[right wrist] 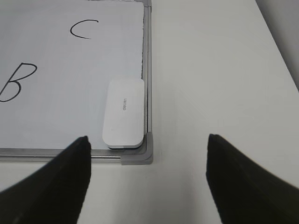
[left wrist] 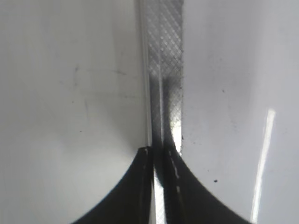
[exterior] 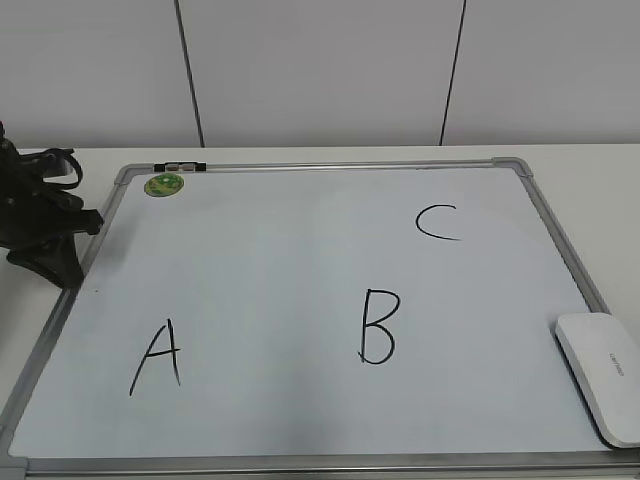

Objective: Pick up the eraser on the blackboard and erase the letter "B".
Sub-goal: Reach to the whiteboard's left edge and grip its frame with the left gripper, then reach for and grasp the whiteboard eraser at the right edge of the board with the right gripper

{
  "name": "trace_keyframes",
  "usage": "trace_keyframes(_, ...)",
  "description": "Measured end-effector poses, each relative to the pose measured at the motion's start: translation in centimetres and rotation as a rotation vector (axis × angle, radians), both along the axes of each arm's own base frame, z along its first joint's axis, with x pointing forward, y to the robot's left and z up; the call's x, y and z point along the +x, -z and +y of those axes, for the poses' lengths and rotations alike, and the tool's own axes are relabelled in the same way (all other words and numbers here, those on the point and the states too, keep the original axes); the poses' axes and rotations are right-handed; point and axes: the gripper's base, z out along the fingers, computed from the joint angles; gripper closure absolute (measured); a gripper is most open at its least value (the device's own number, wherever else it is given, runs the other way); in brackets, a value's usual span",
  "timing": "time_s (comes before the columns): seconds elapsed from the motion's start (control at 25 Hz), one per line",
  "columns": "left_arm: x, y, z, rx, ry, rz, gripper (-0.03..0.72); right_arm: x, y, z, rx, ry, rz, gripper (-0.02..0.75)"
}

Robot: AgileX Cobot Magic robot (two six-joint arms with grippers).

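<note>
Three letters on the blackboard, eraser untouched at its lower right corner.
Eraser lies flat against the right frame, well right of the letter "B"; "A" lower left, "C" upper right, green magnet top left. Right gripper hovers short of the eraser, jaws spread wide, nothing between. Left gripper sits over the board's left frame, fingers pressed together.
</note>
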Motion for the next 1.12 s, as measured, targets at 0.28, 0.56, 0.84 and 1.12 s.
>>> trace_keyframes(0.28, 0.0, 0.0, 0.0, 0.0, 0.0, 0.002, 0.674, -0.1, -1.2, -0.1, -0.013, 0.001, -0.067, 0.147)
trace_keyframes(0.56, 0.0, 0.0, 0.1, -0.001, -0.002, 0.002, 0.675, 4.2, -4.7, 0.3, 0.023, -0.024, 0.007, 0.165)
trace_keyframes(0.84, 0.0, 0.0, 0.0, -0.005, -0.004, 0.003, 0.675, 10.2, -3.8, 1.2, 0.12, -0.078, 0.211, 0.197)
trace_keyframes(1.12, 0.0, 0.0, 0.0, -0.005, -0.004, 0.004, 0.675, 14.9, -0.6, 1.5, 0.159, -0.092, 0.497, 0.218)
